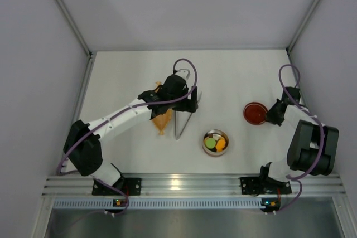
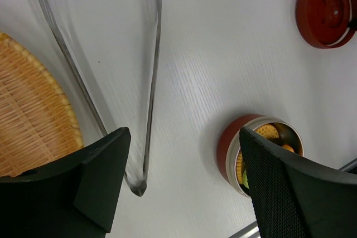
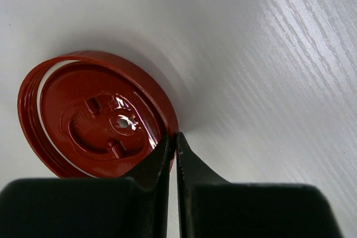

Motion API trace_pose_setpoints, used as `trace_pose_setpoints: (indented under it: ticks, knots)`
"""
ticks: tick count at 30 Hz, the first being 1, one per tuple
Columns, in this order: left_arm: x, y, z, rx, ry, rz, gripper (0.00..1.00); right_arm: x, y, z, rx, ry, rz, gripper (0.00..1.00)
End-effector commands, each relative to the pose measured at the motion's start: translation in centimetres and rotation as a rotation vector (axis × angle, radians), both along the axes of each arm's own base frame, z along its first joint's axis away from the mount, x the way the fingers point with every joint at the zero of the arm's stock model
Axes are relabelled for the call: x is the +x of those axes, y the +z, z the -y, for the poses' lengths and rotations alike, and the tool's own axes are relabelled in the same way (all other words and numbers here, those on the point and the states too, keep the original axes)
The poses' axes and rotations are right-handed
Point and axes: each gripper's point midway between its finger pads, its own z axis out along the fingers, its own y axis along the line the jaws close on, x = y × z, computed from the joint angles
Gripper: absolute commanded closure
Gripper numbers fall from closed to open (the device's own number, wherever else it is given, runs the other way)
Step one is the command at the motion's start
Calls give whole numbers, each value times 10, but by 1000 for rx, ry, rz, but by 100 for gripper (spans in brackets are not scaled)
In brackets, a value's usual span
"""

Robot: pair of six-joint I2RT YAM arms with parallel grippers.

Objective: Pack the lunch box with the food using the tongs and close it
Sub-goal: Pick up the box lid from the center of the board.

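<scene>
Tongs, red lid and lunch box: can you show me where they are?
tongs (image 2: 154,71), left wrist view, on one slim arm.
red lid (image 3: 97,121), right wrist view, on its middle.
lunch box (image 2: 228,149), left wrist view, on its outer wall.

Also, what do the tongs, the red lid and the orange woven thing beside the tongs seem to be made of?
Tongs: likely bare steel, silver and polished, with mirror-like streaks along the slim arms.
Lid: probably glossy red plastic; it shows sharp highlights and moulded relief.
Woven thing: plastic or straw strands, matt orange, in a visible criss-cross weave; which of the two is unclear.
</scene>
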Motion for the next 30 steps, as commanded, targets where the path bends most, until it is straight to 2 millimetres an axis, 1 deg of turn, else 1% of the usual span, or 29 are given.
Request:
trace_pose_setpoints:
  ticks: [1,2,4,5,7,8,9,10,11,12,13,14,15,16,17,18,19,20,21,22,23,24,25,26,27,28,29,30]
  knots:
    - [-10,38,3,-94,-23,52,17,2,5,-10,48,41,49,100]
    - [-10,43,2,-103,-23,61,17,4,10,-10,43,42,65,100]
    - [-15,50,5,-133,-51,67,17,12,25,-26,98,98,120,100]
    - [-18,56,6,-152,-61,76,17,16,37,-33,117,125,159,100]
    - [-26,64,13,-196,-106,64,16,22,57,-63,202,211,218,100]
    - [-30,71,15,-223,-124,69,16,24,74,-80,248,268,269,100]
    - [-33,75,18,-252,-136,61,16,24,84,-93,283,306,290,100]
    - [-38,84,25,-300,-169,61,15,25,96,-105,324,339,316,100]
    - [-43,92,28,-337,-191,62,15,26,111,-119,368,383,354,100]
    - [-47,98,31,-378,-203,52,15,22,131,-135,439,443,403,100]
    - [-53,111,37,-435,-246,54,15,23,148,-146,486,460,446,100]
    - [-55,117,39,-470,-263,47,15,20,168,-155,517,500,505,100]
    - [-55,118,39,-511,-256,19,15,13,185,-169,606,538,528,100]
    - [-57,124,39,-553,-268,8,15,12,203,-177,638,582,584,100]
    - [-57,138,40,-622,-307,19,15,6,221,-184,673,619,634,100]
    - [-58,138,39,-667,-298,-19,15,-3,235,-192,732,665,661,100]
    - [-59,150,38,-710,-311,-2,15,-7,248,-195,777,658,678,100]
    - [-59,162,36,-755,-334,26,15,-11,264,-197,781,695,735,100]
    - [-61,165,36,-781,-334,16,15,-20,277,-202,843,713,741,100]
    - [-60,175,35,-812,-345,42,15,-25,292,-204,844,761,815,100]
    - [-64,179,35,-839,-358,27,15,-33,300,-208,876,797,828,100]
    - [-64,184,35,-860,-366,31,15,-39,304,-210,951,771,804,100]
    - [-66,189,36,-886,-375,31,15,-44,312,-212,973,786,820,100]
    - [-68,202,37,-946,-392,42,15,-54,324,-214,966,844,874,100]
    - [-72,209,37,-975,-424,41,15,-61,330,-216,999,841,866,100]
    - [-74,214,39,-1002,-440,32,15,-66,332,-217,1008,849,867,100]
    - [-77,221,40,-1043,-449,7,15,-75,337,-219,1005,872,880,100]
    - [-82,233,40,-1085,-501,39,15,-83,342,-220,1005,890,886,100]
